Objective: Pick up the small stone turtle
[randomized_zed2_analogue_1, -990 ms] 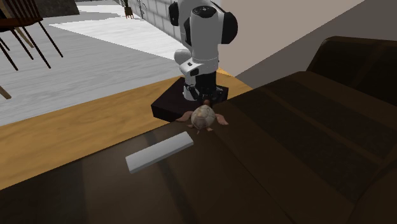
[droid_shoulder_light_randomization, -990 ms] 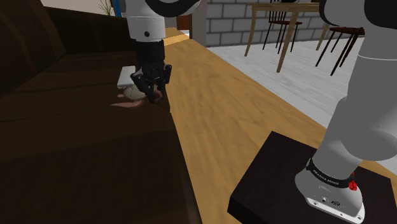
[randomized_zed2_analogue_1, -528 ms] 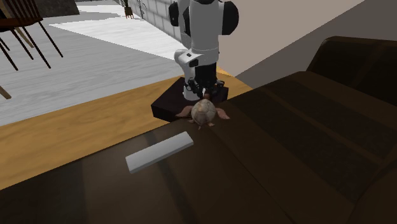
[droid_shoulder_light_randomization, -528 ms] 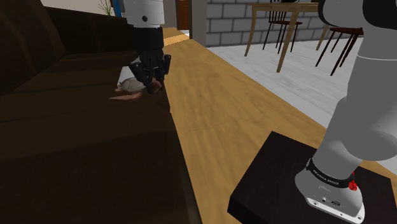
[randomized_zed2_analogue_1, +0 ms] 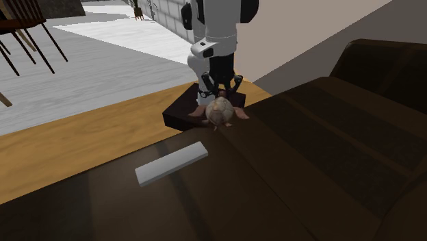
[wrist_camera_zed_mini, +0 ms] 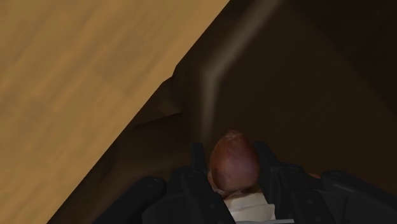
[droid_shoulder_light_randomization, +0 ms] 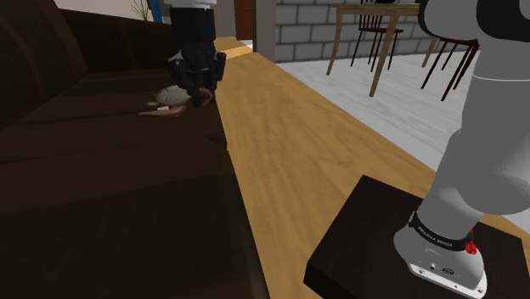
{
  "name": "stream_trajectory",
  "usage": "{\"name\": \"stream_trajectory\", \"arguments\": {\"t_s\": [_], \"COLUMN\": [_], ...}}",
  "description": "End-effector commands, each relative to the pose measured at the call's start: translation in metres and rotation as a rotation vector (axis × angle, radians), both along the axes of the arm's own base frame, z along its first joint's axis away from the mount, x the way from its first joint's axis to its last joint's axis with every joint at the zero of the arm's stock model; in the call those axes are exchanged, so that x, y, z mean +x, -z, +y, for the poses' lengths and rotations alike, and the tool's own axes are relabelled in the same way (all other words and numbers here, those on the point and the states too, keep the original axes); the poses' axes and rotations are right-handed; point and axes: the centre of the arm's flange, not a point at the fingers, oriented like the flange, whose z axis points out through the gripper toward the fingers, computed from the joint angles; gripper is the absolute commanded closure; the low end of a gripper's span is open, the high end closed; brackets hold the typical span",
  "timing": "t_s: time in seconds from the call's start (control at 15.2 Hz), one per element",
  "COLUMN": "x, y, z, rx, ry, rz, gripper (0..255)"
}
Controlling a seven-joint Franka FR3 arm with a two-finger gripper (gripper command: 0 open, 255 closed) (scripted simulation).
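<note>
A dark sofa (droid_shoulder_light_randomization: 102, 187) edges wooden floor (droid_shoulder_light_randomization: 297, 127); brick wall (droid_shoulder_light_randomization: 301, 25) beyond.

The carrying surface is the seat of a dark brown sofa (randomized_zed2_analogue_1: 308, 157). One flat white bar (randomized_zed2_analogue_1: 171, 163) lies directly on the cushion, near its front edge and roughly parallel to it. The sofa stands on a wooden floor (randomized_zed2_analogue_1: 82, 137).

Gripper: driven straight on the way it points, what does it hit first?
Likely the brown sofa seat near its front edge: the gripper, shut on the turtle, points down at it. Depth unclear; the wooden floor lies close beside.
</note>
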Motion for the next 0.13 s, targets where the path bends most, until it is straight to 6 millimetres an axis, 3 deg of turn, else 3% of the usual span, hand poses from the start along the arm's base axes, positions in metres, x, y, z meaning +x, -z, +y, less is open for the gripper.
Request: {"name": "stream_trajectory", "arguments": {"t_s": [0.0,0.07], "x": [-0.0001,-0.0001], "y": [-0.0066,-0.0066], "z": [0.0003,0.0003], "rx": [0.000,0.000], "ry": [0.000,0.000], "rz": [0.000,0.000], "gripper": [255,255]}}
